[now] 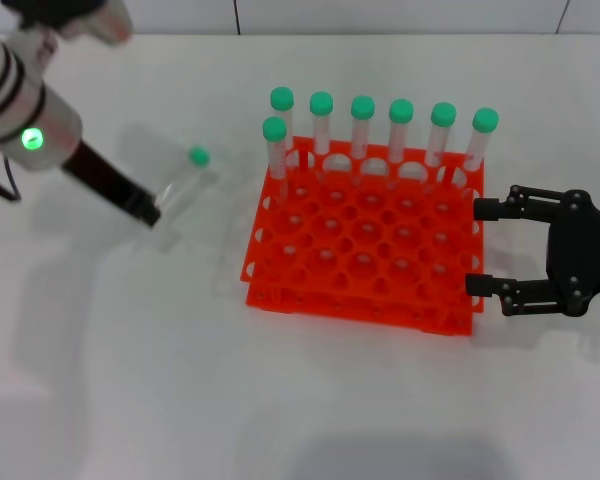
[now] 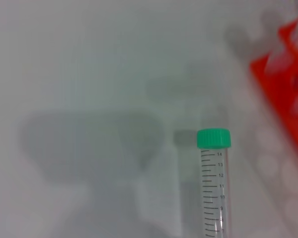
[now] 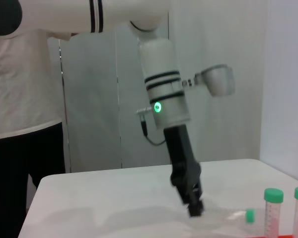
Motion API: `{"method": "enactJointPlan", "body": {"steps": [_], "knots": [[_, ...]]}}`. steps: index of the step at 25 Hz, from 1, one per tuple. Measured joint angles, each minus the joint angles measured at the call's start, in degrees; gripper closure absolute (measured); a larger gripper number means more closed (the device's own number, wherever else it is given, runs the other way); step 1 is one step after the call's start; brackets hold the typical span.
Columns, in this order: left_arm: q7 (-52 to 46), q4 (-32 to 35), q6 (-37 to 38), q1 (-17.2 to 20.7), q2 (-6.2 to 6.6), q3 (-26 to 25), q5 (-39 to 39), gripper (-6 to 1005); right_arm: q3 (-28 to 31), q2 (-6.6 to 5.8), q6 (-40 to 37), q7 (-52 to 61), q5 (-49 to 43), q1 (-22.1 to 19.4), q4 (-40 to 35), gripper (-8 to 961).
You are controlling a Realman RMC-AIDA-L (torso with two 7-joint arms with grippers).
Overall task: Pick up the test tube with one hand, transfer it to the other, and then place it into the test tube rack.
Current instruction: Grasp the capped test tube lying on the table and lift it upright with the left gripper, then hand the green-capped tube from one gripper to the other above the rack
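At the left of the head view, the left hand [image 1: 145,208] is gripping the test tube [image 1: 183,178], tilted with its green cap toward the test tube rack [image 1: 360,250] at centre. The right hand [image 1: 487,247] is waiting released beside the rack's right edge on the white worktop [image 1: 130,380].

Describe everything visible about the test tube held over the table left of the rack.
The slim clear plastic test tube with a round green screw cap is held over the white table, apart from the orange-red plastic rack. Black graduation marks run along its wall, numbered near the cap. The black left gripper is down at its bottom end, gripping it.
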Motion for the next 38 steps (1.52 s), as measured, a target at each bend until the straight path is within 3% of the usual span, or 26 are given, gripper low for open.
{"method": "enactJointPlan", "body": {"steps": [7, 10, 15, 21, 23, 25, 28, 31, 38], "knots": [[2.25, 18.03, 0.53, 6.43, -0.57, 0.35, -10.35, 808, 0.24, -0.16, -0.13, 0.02, 0.23, -0.39, -0.04, 142], [4.97, 22.0, -2.39, 9.09, -0.6, 0.35, -15.4, 808, 0.33, -0.18, -0.13, 0.34, 0.38, -0.31, -0.06, 142], [10.89, 22.77, -8.37, 11.97, -0.6, 0.18, -23.23, 808, 0.34, -0.25, -0.11, 0.87, 0.43, -0.06, -0.08, 142], [28.04, 18.38, -9.32, 14.95, -0.22, -0.01, -43.08, 807, 0.31, -0.16, 0.22, 2.12, 0.35, 0.17, -0.73, 142], [32.3, 15.51, -7.65, 14.74, 0.47, -0.01, -48.16, 807, 0.3, -0.17, 0.25, 2.56, 0.24, 0.38, -0.78, 142], [34.97, 10.55, -5.27, 13.23, 2.0, -0.09, -51.63, 807, 0.3, -0.17, 0.25, 2.89, 0.2, 0.75, -0.79, 142], [38.53, 2.38, -1.49, 9.96, 4.01, -0.13, -53.66, 806, 0.3, -0.05, 0.3, 3.45, 0.18, 1.26, -0.97, 142], [41.92, -4.03, 1.04, 7.14, 5.02, -0.12, -52.8, 806, 0.3, -0.02, 0.42, 4.73, 0.14, 1.45, -1.88, 142], [43.88, -8.01, 1.54, 4.77, 5.04, -0.03, -47.39, 806, 0.12, -0.4, 2.37, 8.97, 0.05, 2.75, -3.0, 142]]}}
